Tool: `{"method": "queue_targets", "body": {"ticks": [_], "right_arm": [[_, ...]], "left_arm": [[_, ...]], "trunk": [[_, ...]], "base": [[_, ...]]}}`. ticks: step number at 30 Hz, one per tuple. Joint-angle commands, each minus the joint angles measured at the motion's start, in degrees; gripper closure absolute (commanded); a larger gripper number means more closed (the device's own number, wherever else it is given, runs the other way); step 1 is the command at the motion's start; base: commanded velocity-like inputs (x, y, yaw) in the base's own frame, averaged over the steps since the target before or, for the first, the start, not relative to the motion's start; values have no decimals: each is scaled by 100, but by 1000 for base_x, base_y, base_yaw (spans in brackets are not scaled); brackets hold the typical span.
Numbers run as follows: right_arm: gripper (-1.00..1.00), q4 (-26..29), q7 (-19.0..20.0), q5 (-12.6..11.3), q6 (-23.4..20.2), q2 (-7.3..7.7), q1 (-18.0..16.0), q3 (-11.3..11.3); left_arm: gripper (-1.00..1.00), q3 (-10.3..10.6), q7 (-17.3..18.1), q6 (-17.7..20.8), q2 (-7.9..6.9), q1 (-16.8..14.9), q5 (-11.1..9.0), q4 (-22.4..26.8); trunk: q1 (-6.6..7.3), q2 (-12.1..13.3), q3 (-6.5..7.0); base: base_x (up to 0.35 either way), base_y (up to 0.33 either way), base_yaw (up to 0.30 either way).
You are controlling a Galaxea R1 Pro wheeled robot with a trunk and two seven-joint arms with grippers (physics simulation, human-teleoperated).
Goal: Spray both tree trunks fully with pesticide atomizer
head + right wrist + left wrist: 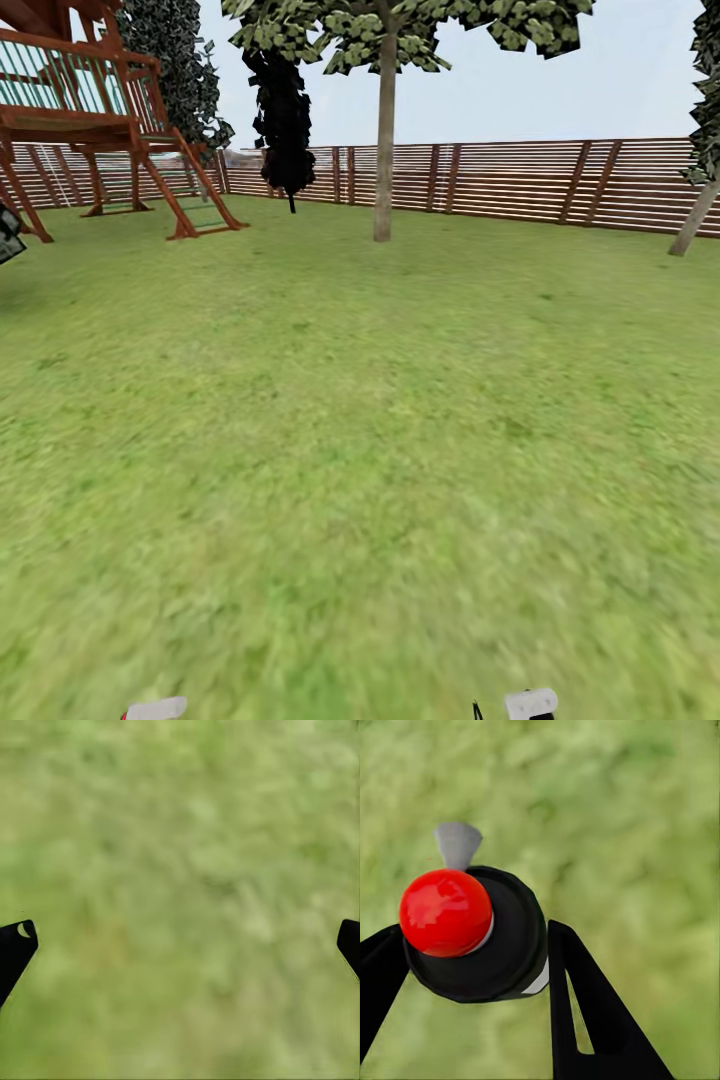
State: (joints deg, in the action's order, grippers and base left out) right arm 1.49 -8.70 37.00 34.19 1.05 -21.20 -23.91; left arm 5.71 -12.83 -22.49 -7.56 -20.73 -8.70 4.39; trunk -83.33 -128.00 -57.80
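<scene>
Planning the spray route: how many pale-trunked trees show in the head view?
2. One tree stands upright ahead, centre, just before the fence. The other's leaning trunk is at the right edge, its crown mostly cut off. More may stand outside the frame.

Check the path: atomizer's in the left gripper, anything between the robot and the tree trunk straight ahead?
Nothing visible. The pesticide atomizer sits between the left gripper's fingers, and only open grass lawn lies before the tree trunk by the wooden fence. The play structure stands off to the left.
</scene>
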Motion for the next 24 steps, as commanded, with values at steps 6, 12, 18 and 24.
{"method": "queue_targets", "body": {"ticks": [6,12,18,24], "right_arm": [[-100,0,0,0,0,0,1,0],[-100,0,0,0,0,0,1,0],[-100,0,0,0,0,0,1,0],[-100,0,0,0,0,0,0,0]], "left_arm": [[100,0,0,-1,-2,2,0,-6],[100,0,0,-4,3,4,0,-8],[100,0,0,-1,3,5,0,-8],[100,0,0,-2,8,2,0,-8]], "trunk": [[0,0,0],[0,0,0],[0,0,0],[0,0,0]], "base": [[338,103,0],[338,103,0],[338,103,0],[338,103,0]]}}
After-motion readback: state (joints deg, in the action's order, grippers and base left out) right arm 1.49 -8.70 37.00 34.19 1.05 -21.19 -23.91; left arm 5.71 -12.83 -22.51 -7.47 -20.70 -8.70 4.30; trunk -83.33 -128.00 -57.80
